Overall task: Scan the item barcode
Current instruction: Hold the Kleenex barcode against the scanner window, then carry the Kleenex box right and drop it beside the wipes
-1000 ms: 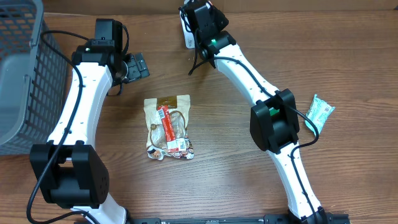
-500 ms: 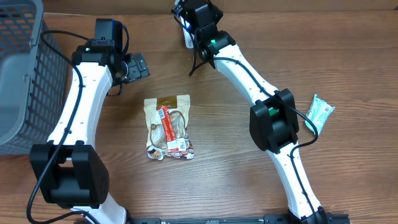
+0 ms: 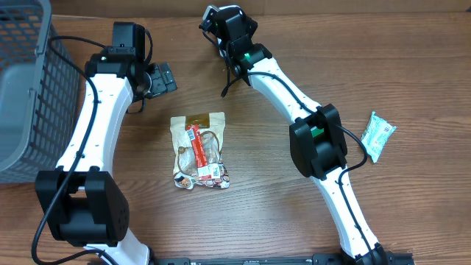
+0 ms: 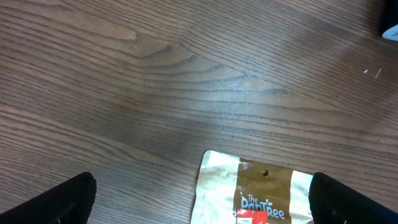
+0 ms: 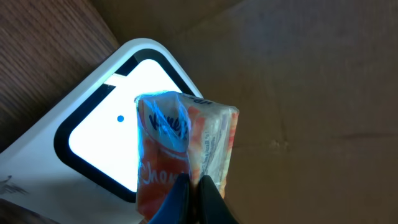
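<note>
I see a brown wooden desk [image 3: 412,73] with dark lines in the grain. At the far edge there is a flat brown board [image 5: 311,93]; I can't see more of the room than that.

I count two white and black arms, one on each side. There is one grey basket [image 3: 29,81] at the left edge of the desk. One snack bag [image 3: 199,151] lies flat in the middle, between the arms. One small green packet [image 3: 379,135] lies far off to the right. One white scanner [image 5: 74,112] sits at the back, and its window glows bright.

My right pincer [image 5: 194,199] is pinched tight on the bottom end of one small orange and blue pack [image 5: 186,137]. The pack sticks out from the tips, right in front of the glowing window and partly covering it.

My left pincer [image 3: 163,76] is spread wide and holds nothing. It hangs over bare desk, and the top of the snack bag is near it.
</note>
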